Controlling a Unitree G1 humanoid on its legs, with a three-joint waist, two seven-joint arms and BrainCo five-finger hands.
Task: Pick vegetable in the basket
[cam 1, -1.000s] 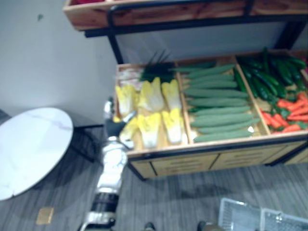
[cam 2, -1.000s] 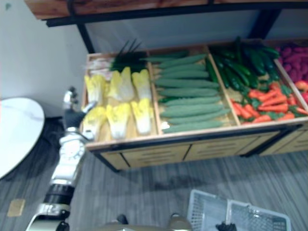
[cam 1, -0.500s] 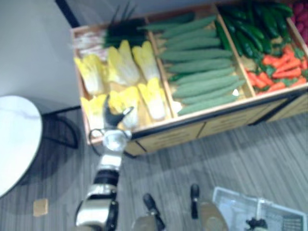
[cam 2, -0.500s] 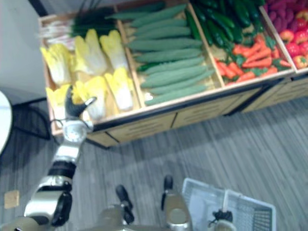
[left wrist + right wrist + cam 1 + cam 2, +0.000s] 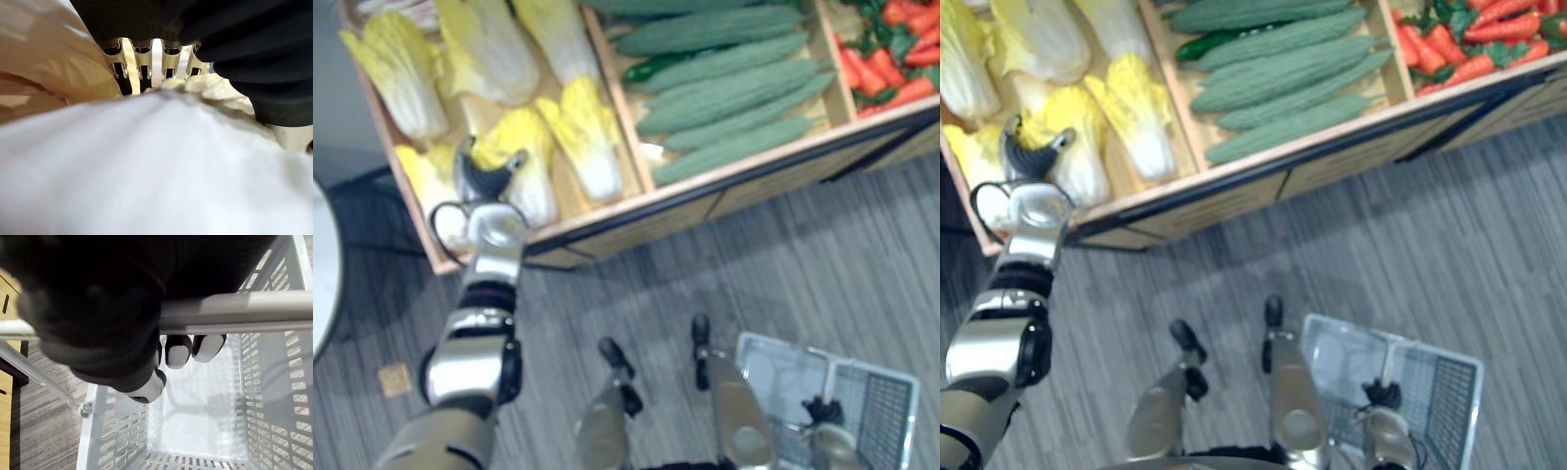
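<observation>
Just beneath left robot hand (image 5: 485, 182) lies a cabbage (image 5: 146, 166).

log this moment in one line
left hand: open, at cabbage | right hand: shut on basket handle | basket: empty | stage: reach, not yet picked

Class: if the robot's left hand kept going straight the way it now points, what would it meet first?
Most likely the pale, yellow-leafed cabbage in the wooden crate's front row. The left hand hangs open just over it, and the wrist view shows it right under the fingers. Depth is unclear.
</observation>
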